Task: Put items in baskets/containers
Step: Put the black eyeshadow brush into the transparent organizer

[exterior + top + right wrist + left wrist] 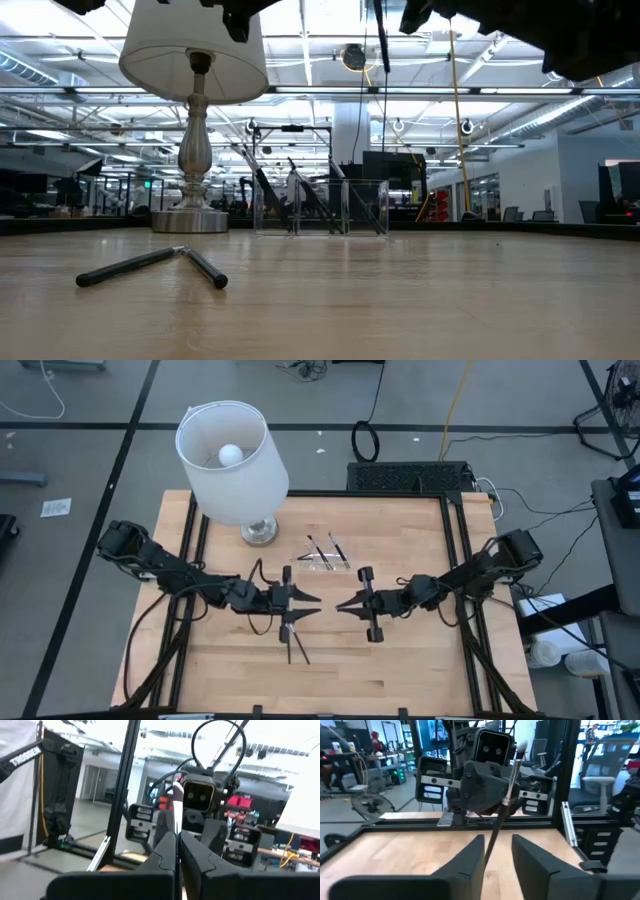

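Broadly, the wooden table (400, 660) fills the middle of the high view, with both arms reaching in from its two sides and meeting near its centre. A white lamp (232, 460) on a metal foot stands at the far left part of the table.

The left gripper (312, 605) hangs above the middle of the table with its fingers (467, 857) only partly open, gripping nothing. The right gripper (342, 606) faces it, tip to tip and just beside it. Its fingers (167, 850) are pressed nearly together on a held stick (502, 807), which stands roughly upright, pale tip upward. In the left wrist view its lower end drops into the gap between the left fingers, but I cannot tell whether it touches them. From table height this stick shows as a dark vertical line high in the air (380, 35).

A clear tray (345, 563) sits on the table beyond the grippers, near the lamp's foot, with the tray sticks (318, 550) lying slanted inside it.

Two loose sticks (296, 645) lie on the bare wood on the near side of the left gripper, their ends meeting in a narrow V (150, 262).
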You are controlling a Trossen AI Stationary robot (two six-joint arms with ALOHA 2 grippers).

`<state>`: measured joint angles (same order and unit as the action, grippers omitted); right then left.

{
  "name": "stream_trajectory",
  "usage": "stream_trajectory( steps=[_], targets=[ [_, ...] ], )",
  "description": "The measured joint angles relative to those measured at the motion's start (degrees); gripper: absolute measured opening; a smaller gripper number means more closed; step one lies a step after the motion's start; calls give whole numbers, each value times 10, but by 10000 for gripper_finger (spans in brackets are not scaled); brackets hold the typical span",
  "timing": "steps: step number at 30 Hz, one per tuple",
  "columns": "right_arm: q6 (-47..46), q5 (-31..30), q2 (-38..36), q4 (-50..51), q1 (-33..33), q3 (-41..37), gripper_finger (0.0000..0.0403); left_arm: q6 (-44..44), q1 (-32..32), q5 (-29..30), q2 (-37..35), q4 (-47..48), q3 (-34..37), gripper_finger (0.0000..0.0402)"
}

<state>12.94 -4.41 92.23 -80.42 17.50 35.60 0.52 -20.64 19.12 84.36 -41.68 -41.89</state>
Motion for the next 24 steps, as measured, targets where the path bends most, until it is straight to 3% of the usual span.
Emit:
stream_trajectory(
  steps=[10, 24],
  targets=[
    [-9, -19, 67, -84, -14, 14, 0, -7, 0, -16, 0, 4, 0, 225],
    [-11, -15, 128, -72, -13, 95, 0, -7, 0, -11, 0, 14, 0, 239]
  ],
)
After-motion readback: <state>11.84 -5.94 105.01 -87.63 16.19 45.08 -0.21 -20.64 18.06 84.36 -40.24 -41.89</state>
